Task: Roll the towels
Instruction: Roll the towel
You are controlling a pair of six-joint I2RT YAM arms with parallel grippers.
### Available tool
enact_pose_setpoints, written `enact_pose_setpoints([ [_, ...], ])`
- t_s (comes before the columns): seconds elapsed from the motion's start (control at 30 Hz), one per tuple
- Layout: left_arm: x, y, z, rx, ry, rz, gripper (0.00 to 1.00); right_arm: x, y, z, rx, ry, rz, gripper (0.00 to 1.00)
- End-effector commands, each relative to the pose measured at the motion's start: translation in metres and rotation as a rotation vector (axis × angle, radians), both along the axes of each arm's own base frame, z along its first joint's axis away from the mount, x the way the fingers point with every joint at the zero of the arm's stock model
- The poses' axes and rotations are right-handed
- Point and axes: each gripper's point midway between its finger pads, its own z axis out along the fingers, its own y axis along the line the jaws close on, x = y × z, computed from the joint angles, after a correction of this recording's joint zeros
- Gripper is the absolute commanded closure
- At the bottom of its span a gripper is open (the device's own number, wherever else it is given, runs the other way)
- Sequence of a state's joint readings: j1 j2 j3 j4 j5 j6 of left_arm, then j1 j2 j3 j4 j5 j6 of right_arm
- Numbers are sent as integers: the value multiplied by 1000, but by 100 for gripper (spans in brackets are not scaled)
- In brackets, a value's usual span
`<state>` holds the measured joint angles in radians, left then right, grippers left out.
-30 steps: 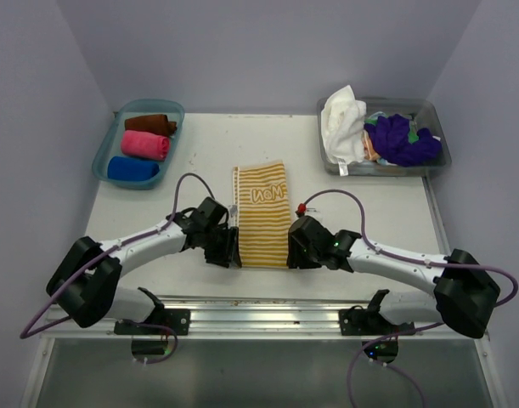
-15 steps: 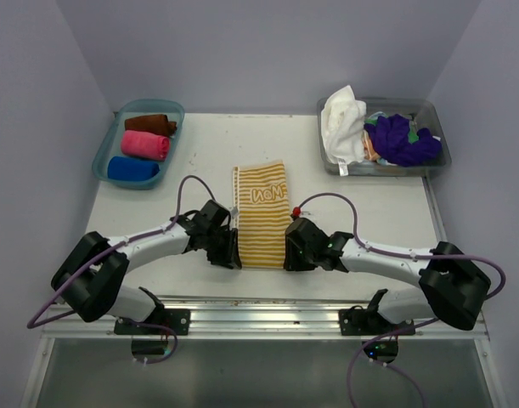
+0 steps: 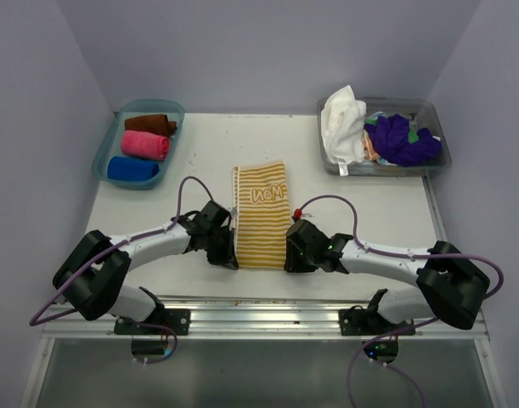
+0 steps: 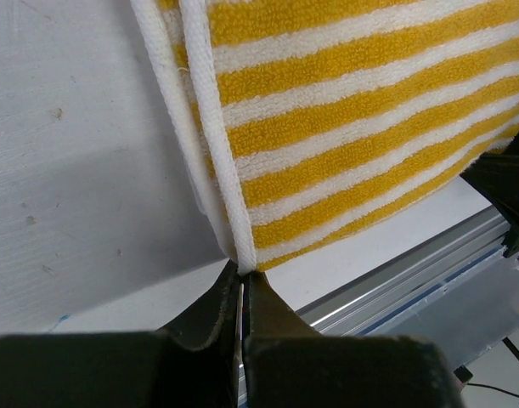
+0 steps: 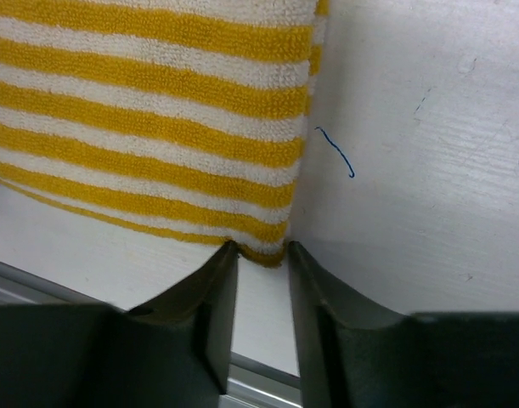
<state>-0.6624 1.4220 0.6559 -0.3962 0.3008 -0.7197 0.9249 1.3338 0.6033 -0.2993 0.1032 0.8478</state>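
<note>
Tabletop [image 3: 200,161] white and scuffed, lavender walls [image 3: 267,51], striped towel [image 3: 261,217] lying centre

- The left pincer [image 4: 242,282] has snapped shut: its jaws, apart a second ago, now pinch the near left corner of the striped towel [image 4: 344,127] (the white hem runs straight into them).
- The right pincer [image 5: 259,252] has narrowed slightly, with its jaws on either side of the towel's near right corner.
- The left arm [image 3: 149,246] and right arm [image 3: 395,259] have drawn their elbows inward from the side edges of the tabletop [image 3: 369,204].
</note>
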Motion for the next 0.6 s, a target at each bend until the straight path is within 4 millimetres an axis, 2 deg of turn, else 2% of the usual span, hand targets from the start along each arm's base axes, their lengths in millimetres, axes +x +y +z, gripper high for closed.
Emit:
enact_pose_setpoints([
  [0.0,7,-5,4,-25,-36,20,100,1,8,6,50,-17,-8,70],
  [0.1,9,-6,10,-31,-44,27,100,2,13,13,68,-20,-10,97],
  [0.13,9,-6,13,-32,-47,29,100,6,15,21,77,-37,-17,100],
  [0.3,15,-9,29,-53,-70,48,100,20,10,46,39,-105,-30,100],
  [0.57,25,-18,50,-76,-80,67,100,39,8,67,-21,-166,-33,100],
])
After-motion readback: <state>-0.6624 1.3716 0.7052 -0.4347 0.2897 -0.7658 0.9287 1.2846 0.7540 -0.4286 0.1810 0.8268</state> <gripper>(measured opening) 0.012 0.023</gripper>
